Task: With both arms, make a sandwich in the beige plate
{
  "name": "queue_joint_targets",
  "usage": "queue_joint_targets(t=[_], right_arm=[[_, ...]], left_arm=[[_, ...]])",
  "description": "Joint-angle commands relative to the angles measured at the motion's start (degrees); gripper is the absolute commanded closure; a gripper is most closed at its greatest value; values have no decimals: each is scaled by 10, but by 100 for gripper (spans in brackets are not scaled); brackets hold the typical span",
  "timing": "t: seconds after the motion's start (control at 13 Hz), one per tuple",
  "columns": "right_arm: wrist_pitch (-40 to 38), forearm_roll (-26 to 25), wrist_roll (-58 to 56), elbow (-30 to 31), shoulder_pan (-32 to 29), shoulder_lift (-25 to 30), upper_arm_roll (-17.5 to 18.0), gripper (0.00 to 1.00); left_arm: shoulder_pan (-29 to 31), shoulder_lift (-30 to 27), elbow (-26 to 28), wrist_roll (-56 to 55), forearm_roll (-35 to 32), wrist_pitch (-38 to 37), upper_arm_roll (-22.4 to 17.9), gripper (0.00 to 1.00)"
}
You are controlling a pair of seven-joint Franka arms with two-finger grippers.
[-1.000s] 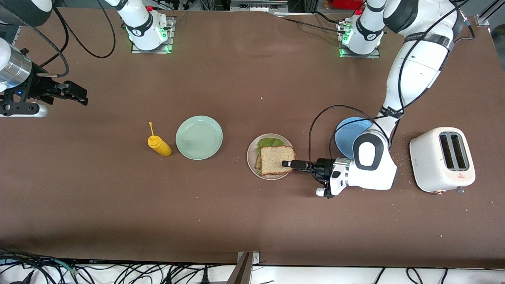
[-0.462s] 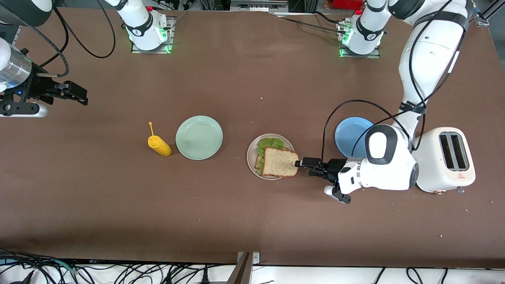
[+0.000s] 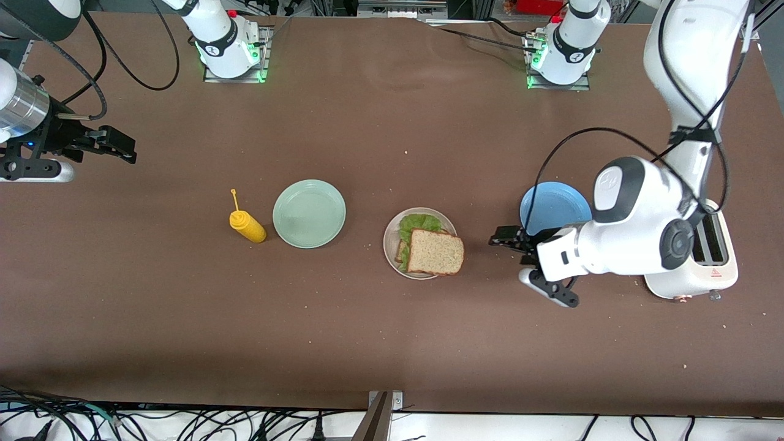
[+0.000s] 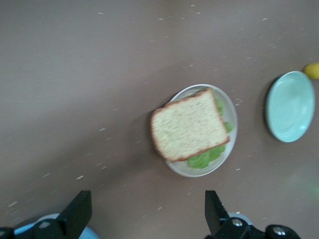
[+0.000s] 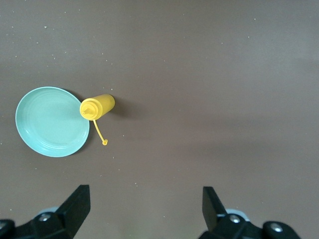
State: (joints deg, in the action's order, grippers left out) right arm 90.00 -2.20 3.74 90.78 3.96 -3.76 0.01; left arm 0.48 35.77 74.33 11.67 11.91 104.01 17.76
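Note:
The sandwich (image 3: 433, 252) lies on the beige plate (image 3: 388, 241) in the middle of the table. Its top slice of speckled brown bread covers green lettuce (image 3: 419, 222), which sticks out at the edge. In the left wrist view the sandwich (image 4: 187, 131) overhangs the plate's rim (image 4: 232, 115) a little. My left gripper (image 3: 506, 237) hangs open and empty over the bare table between the beige plate and the blue plate; its black fingertips (image 4: 79, 208) stand wide apart. My right gripper (image 3: 120, 147) waits open and empty above the right arm's end of the table.
A mint-green plate (image 3: 309, 213) and a yellow squeeze bottle (image 3: 247, 225) sit toward the right arm's end. A blue plate (image 3: 551, 205) and a white toaster (image 3: 704, 272) lie under the left arm. Crumbs dot the brown table.
My left gripper has opened, let go of the top slice and pulled back from the beige plate toward the blue plate. The slice stays on the lettuce. The right arm has not moved.

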Motion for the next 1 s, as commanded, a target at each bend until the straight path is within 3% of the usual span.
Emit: queue_joint_targets(t=[0.0, 0.38, 0.69, 0.85, 0.92], right_arm=[[1, 4, -1, -3, 0, 1, 1, 0], [3, 6, -3, -3, -1, 2, 1, 0], [2, 10, 4, -3, -1, 3, 1, 0], [1, 11, 3, -2, -1, 3, 0, 0], [1, 11, -1, -2, -1, 2, -1, 0]], left_arm=[[20, -57, 12, -16, -74, -41, -4, 0], [27, -122, 6, -66, -155, -142, -8, 0], [21, -179, 12, -87, -201, -151, -12, 0], [-11, -220, 20, -94, -196, -151, -70, 0], [-19, -240, 27, -94, -191, -151, -78, 0]])
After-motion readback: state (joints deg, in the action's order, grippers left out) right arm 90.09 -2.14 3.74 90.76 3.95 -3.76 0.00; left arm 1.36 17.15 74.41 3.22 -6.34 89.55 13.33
